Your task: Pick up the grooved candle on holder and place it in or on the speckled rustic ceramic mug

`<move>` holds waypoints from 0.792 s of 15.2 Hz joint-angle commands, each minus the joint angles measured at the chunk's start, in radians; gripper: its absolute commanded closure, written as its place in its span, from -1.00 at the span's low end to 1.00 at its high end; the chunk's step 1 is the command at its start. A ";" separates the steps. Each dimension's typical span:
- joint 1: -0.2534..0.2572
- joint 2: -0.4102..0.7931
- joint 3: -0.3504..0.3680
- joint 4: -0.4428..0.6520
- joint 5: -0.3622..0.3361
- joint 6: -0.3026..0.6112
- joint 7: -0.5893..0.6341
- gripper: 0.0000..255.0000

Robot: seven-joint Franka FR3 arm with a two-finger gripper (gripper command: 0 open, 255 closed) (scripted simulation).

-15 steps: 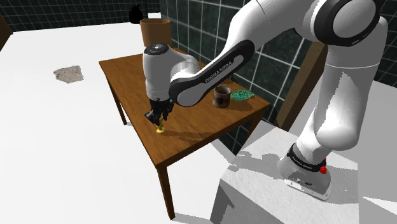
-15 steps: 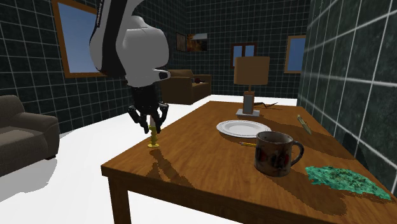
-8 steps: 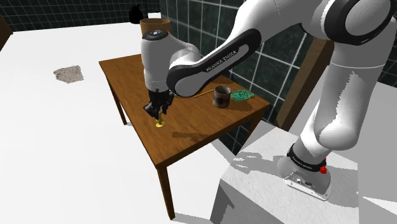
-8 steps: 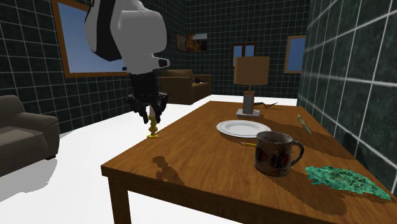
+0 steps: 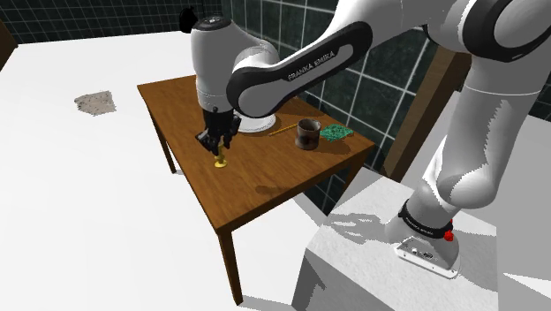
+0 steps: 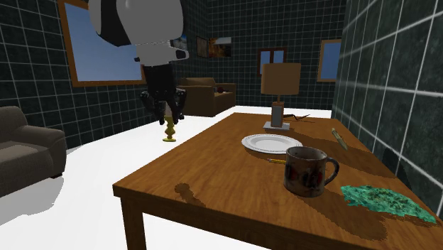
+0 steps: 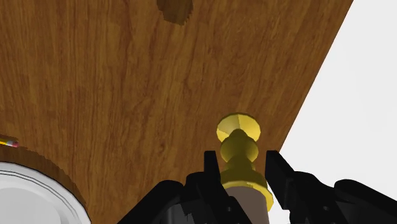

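Grooved candle on holder, brass-coloured with a pale body, was standing on the wooden table near its edge a second ago and is now lifted clear, hanging in the air with only its shadow left on the wood. Black gripper has its fingers closed partway, clasping the candle's upper part from both sides, base pointing down. Judging from that, the pick is done and the carry is next: the brown speckled mug sits well apart, toward the second exterior view's right in front of the white plate, and nothing is in it yet.
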 commanded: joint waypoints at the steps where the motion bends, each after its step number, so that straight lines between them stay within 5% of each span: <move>1: -0.002 -0.009 0.002 0.016 0.009 -0.024 -0.010 1.00; 12: -0.004 -0.048 0.010 0.118 0.048 -0.156 -0.051 1.00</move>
